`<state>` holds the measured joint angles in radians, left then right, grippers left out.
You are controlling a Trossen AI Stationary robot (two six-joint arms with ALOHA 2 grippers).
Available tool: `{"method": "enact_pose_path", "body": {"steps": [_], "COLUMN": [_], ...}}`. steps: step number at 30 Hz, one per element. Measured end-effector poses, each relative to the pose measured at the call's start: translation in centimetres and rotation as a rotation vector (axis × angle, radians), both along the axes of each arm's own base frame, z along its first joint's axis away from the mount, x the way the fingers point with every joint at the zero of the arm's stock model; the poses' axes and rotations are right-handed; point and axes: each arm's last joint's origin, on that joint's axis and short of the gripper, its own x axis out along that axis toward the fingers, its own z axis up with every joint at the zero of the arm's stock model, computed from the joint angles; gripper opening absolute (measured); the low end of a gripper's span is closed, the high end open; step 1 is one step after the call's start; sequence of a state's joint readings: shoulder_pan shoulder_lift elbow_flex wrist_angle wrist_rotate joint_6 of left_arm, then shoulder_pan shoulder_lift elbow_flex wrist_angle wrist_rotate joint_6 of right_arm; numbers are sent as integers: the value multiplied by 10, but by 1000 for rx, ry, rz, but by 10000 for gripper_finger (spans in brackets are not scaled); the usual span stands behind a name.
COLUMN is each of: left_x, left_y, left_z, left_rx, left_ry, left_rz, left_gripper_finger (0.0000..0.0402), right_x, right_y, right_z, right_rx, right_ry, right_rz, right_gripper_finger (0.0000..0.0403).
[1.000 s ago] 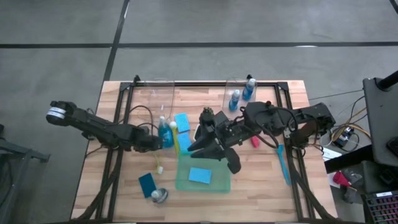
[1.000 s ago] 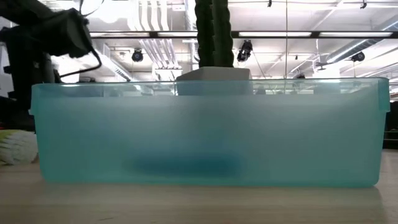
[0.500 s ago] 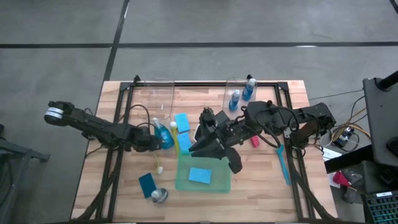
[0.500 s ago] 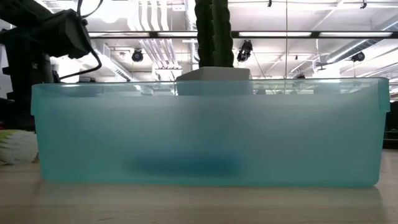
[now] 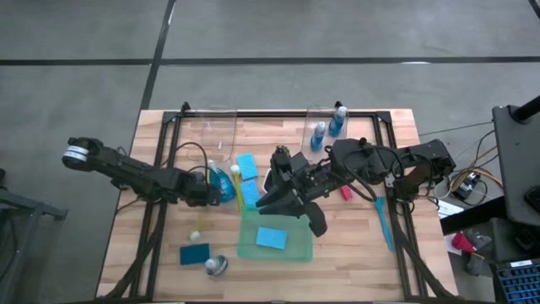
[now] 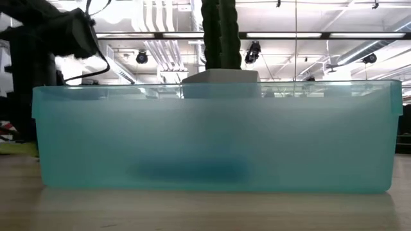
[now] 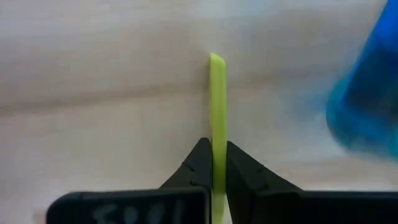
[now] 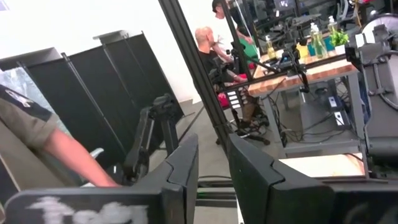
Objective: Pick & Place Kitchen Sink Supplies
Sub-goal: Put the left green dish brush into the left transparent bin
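Observation:
A thin yellow brush [image 7: 216, 93] lies on the wood at the table's left, its white head [image 5: 196, 235] toward the near edge. My left gripper [image 5: 205, 198] points steeply down and is shut on its handle. A small clear bottle of blue liquid [image 5: 224, 179] lies just to the right of the gripper. Blue sponges [image 5: 246, 165] lie beside it, and another one [image 5: 270, 238] lies in the green tray [image 5: 250, 247]. My right gripper [image 5: 268, 199] hangs high over the table's middle, pointing level, its fingers [image 8: 186, 162] a narrow gap apart with nothing between them. My left gripper pinches the yellow brush's thin handle [image 7: 216, 134] between its two fingertips, a little back from the handle's free end [image 7: 216, 61]. The fingers come from above, pointing down. Whether the brush is off the wood, I cannot tell.
A dark blue sponge [image 5: 194, 253] and a round scrubber [image 5: 217, 266] lie near the front left. Two clear bins [image 5: 218, 127] stand at the back, one holding bottles [image 5: 318, 135]. A potted plant [image 6: 220, 32] stands behind the green tray; a small red thing [image 5: 346, 192] and a blue brush [image 5: 384, 221] sit toward the right.
My left gripper has shut on the yellow brush's handle. The brush's white head has swung toward the table's left edge. The dark blue sponge at the front left has turned about and now lies level.

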<state>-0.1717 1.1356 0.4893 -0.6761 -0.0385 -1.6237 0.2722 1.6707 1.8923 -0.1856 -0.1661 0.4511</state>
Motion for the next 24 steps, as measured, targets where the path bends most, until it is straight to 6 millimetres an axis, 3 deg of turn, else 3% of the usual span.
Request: {"method": "enact_pose_path", "body": {"steps": [12,19,24], "left_x": [4,-7,-12], "left_y": [-3,-3,6], "left_z": [65,113,151], "left_rx": [-15,-77,94], "left_ry": [-165,-270,-404], "left_rz": [-280,-270,-192], "left_gripper_finger": [16,17,17], "right_x": [0,0,0], "right_y": [-1,-1,-1], "right_z": [0,-1,-3], "right_rx": [-16,-19,-21], "right_ry": [-9,10,24], "right_rz": [-3,-2,-2], "right_gripper_finger": [64,69,74]}}
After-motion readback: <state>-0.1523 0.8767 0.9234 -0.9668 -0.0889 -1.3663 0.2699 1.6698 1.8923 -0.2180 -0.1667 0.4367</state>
